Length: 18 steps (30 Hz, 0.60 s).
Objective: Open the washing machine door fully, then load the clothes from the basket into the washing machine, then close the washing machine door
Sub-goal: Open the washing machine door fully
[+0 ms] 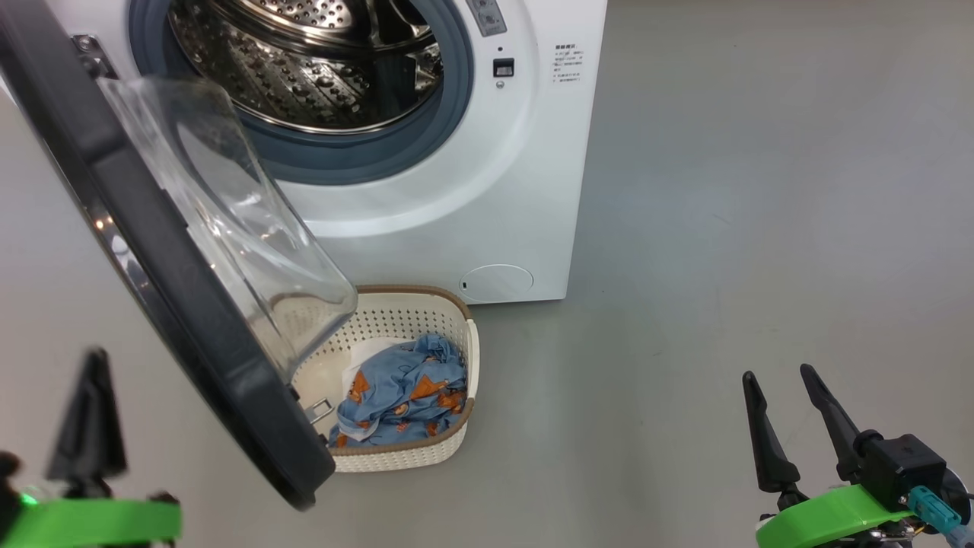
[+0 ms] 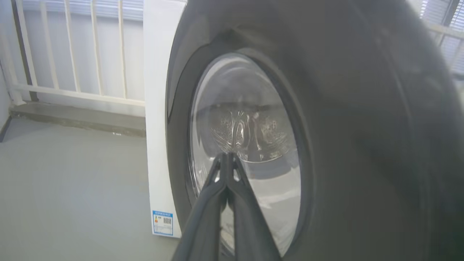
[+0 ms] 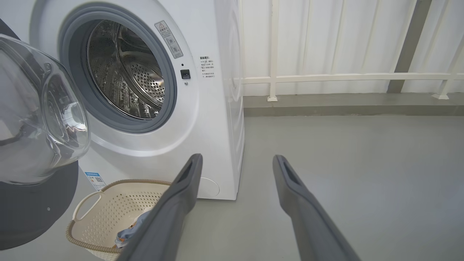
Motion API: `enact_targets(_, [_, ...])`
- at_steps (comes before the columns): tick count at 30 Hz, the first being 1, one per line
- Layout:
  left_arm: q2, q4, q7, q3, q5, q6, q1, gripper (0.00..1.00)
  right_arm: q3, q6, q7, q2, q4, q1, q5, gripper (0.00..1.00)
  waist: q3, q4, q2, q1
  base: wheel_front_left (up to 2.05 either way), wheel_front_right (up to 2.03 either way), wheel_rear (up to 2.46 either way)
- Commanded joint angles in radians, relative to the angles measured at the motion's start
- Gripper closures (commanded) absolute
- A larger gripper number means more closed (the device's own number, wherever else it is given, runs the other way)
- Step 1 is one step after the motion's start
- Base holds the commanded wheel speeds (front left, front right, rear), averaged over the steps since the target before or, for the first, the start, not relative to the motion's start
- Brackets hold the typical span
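Note:
The white washing machine (image 1: 494, 190) stands with its steel drum (image 1: 304, 68) exposed. The washing machine door (image 1: 152, 266) is swung out to the left, its clear glass bowl (image 1: 251, 228) hanging over the basket (image 1: 426, 453). The cream basket sits on the floor by the machine's foot and holds the clothes (image 1: 403, 392), blue fabric with orange bears and a bit of white. My left gripper (image 1: 93, 365) is shut on nothing, left of the door's black frame. In the left wrist view it (image 2: 226, 157) points at the door's outer face (image 2: 362, 145). My right gripper (image 1: 778, 374) is open and empty, well right of the basket (image 3: 108, 214).
Bare grey floor (image 1: 761, 228) stretches right of the machine. A white railing (image 3: 344, 77) and a low kerb run behind it. The machine's front carries a blue label (image 2: 162, 222). A small round flap (image 1: 496, 281) sits low on the front.

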Motion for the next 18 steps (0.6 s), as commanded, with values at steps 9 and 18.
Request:
enact_targets(9, [0.016,-0.308,-0.006,0.117,0.025,-0.003,-0.130,1.00,0.022,0.003,-0.012,-0.003,-0.023,-0.012,0.007,0.00,-0.002,0.002,-0.0001,0.0000,0.00,0.00,0.00])
enact_targets(18, [0.042,-0.530,-0.006,-0.040,0.026,-0.003,-0.179,1.00,0.024,0.003,-0.012,-0.003,-0.018,-0.013,0.011,0.00,-0.002,0.002,-0.0001,0.0000,0.00,0.00,0.00])
